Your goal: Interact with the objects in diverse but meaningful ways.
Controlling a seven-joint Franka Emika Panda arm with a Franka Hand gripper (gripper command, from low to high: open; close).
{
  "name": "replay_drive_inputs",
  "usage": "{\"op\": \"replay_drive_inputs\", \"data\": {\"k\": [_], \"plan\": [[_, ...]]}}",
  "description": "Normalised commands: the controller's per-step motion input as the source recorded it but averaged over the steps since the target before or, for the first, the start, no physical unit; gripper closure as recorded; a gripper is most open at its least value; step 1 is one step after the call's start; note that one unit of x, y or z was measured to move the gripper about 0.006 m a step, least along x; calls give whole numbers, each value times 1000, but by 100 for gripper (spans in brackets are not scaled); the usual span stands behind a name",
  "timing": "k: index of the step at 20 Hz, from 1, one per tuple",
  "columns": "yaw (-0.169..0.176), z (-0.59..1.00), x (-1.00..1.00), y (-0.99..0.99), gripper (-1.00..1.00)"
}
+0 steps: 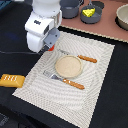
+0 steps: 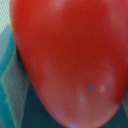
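Observation:
A red tomato [image 2: 70, 60] fills almost the whole wrist view, very close to the camera. In the exterior view only a small red patch of the tomato [image 1: 49, 47] shows under my gripper [image 1: 48, 45], which hangs over the far left corner of the striped placemat [image 1: 95, 95]. The fingers appear shut on it, though the white hand hides most of them. A yellow cheese wedge [image 1: 89, 12] lies in a dark bowl at the back. Left of it stands a blue-grey pot [image 1: 70, 7]. An orange-yellow flat toy item [image 1: 11, 80] lies left of the mat.
On the placemat sit a tan round plate [image 1: 67, 66], an orange-handled knife [image 1: 82, 58] behind it and an orange-handled utensil [image 1: 65, 80] in front. A cream bowl [image 1: 123, 17] stands at the back right, on the tan tabletop.

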Motion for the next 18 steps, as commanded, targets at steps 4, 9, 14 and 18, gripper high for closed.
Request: {"op": "replay_drive_inputs", "data": {"k": [4,9,14,18], "plan": [[0,-269,-716,-114,100],[0,-278,-627,-97,100],[0,-270,-554,-75,100],[0,-295,-570,-61,100]]}}
